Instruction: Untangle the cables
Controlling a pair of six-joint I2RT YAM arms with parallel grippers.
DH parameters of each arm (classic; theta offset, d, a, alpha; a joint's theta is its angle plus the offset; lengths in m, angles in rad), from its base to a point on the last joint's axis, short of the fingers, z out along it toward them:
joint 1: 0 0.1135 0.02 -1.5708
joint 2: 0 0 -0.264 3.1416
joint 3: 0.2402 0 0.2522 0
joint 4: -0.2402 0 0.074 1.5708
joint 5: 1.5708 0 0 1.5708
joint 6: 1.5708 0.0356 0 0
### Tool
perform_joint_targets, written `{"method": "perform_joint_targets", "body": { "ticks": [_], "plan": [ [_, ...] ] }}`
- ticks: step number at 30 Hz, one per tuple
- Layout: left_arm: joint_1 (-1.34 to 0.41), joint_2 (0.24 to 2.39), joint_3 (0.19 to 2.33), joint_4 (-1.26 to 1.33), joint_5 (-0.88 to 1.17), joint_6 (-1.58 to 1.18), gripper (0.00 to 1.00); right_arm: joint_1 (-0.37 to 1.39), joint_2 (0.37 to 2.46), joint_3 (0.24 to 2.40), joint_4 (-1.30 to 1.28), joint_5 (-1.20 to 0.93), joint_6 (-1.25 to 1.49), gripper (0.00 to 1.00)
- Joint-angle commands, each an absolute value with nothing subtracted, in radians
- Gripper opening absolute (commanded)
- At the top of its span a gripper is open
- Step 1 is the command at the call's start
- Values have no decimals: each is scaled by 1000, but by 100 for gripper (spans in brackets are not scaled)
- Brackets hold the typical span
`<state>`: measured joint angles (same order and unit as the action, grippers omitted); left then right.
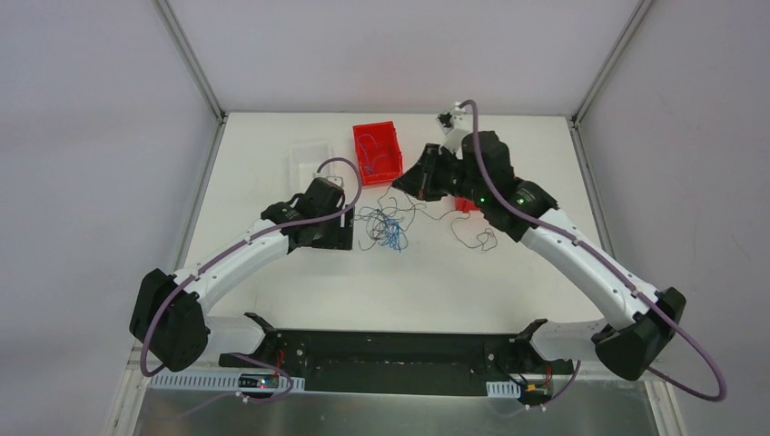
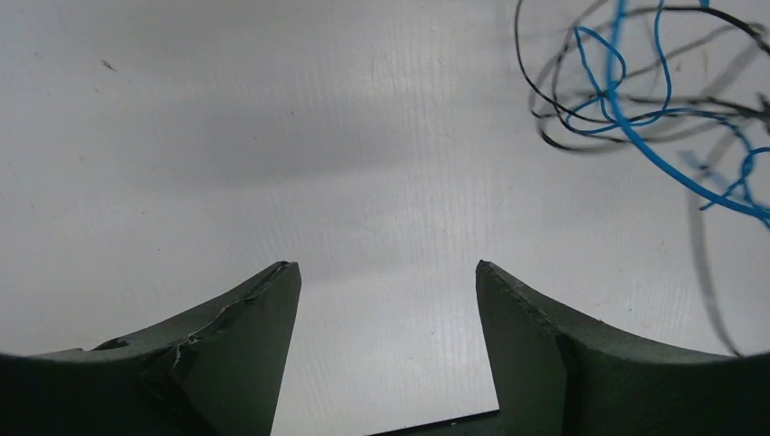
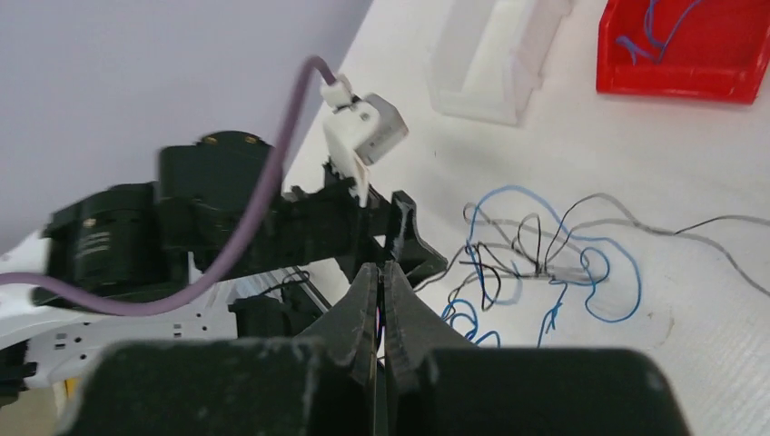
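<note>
The right gripper [image 3: 380, 269] has its fingers pressed flat together, tip to tip. A faint dark line shows in the seam between them, too fine to say whether it is a strand. It hangs above the white table [image 2: 227, 136], on the far right side of the tangle, with its nose turned toward the left arm.

The left gripper [image 2: 386, 265] stands wide apart, with nothing between its two dark fingers but bare tabletop. It sits low, just beside the left edge of the tangle.

The cables [image 1: 386, 227] lie between the two grippers near the middle of the table: a loose knot of blue and black loops, with grey-looking strands trailing off toward the right. From the left wrist view the nearest blue and black curls lie ahead and to the right of the fingertips, clear of them.

One thin black strand [image 1: 478, 239] lies curled by itself to the right of the knot, under the right arm.

Farther back stands a red bin [image 1: 375, 127] with a few blue wires [image 1: 377, 160] inside it (they look like the same fine sort), and left of it a clear plastic box [image 3: 472, 100].
</note>
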<state>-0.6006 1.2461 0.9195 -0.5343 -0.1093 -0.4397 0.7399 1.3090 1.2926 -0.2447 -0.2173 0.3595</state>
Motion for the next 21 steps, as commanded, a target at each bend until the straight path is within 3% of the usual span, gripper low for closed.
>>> {"method": "perform_joint_targets", "body": {
  "ticks": [1, 7, 15, 21],
  "plan": [
    [-595, 1263, 940, -497, -75, -475, 73, 704, 1242, 1352, -354, -218, 377, 0],
    [-586, 1219, 924, -445, -41, -503, 71, 668, 1209, 1295, -355, -213, 402, 0],
    [-412, 1211, 823, -216, 397, -748, 70, 639, 1180, 1164, -265, -219, 466, 0],
    [-393, 1276, 782, -137, 524, -1124, 72, 624, 1196, 1143, -244, -221, 473, 0]
  ]
}}
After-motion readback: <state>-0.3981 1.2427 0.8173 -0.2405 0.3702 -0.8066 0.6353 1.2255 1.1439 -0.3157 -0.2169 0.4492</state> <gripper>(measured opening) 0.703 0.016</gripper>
